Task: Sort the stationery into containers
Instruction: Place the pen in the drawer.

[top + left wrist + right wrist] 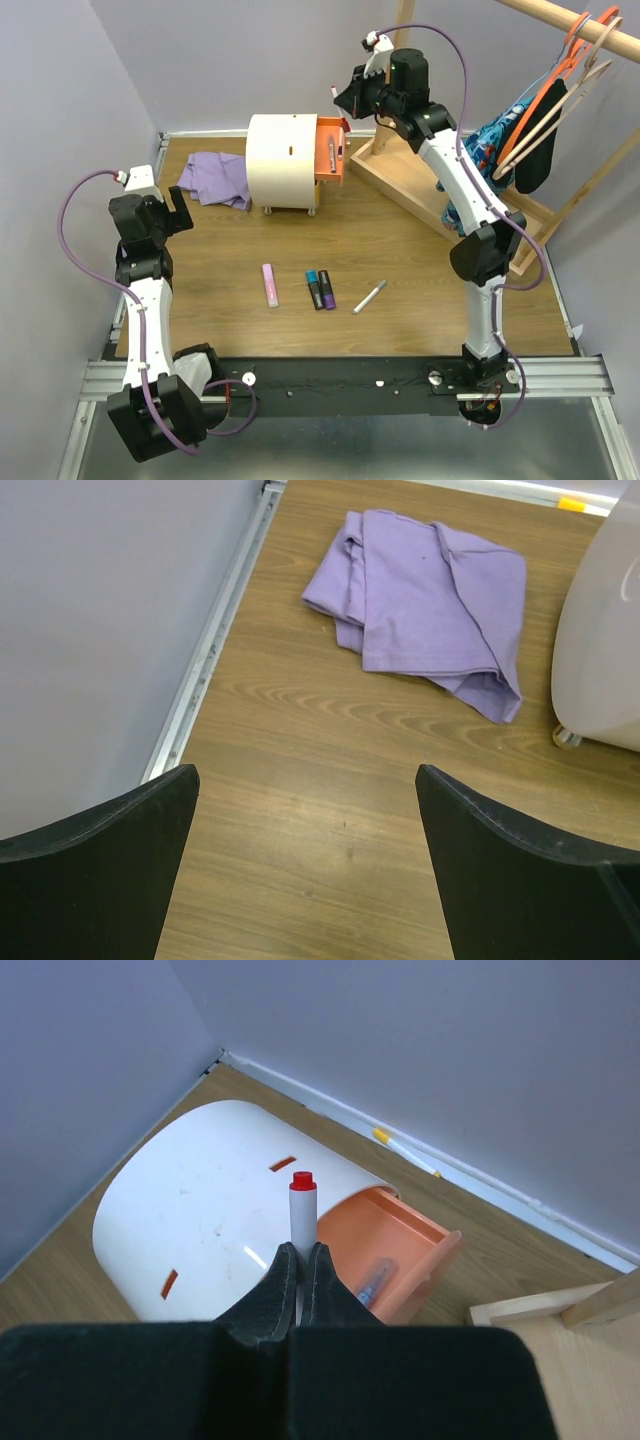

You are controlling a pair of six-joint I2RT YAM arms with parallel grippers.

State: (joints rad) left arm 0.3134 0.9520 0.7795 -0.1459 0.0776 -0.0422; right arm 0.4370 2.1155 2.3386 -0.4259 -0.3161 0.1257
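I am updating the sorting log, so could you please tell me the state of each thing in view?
Right fingers: shut on the red-capped pen.
Left fingers: open, empty.
Top orange drawer: pulled open, one pen inside.
Pink bar: lying flat on the table.
Two markers: lying side by side.
White pen: lying loose on the table.
Purple cloth: crumpled on the table.
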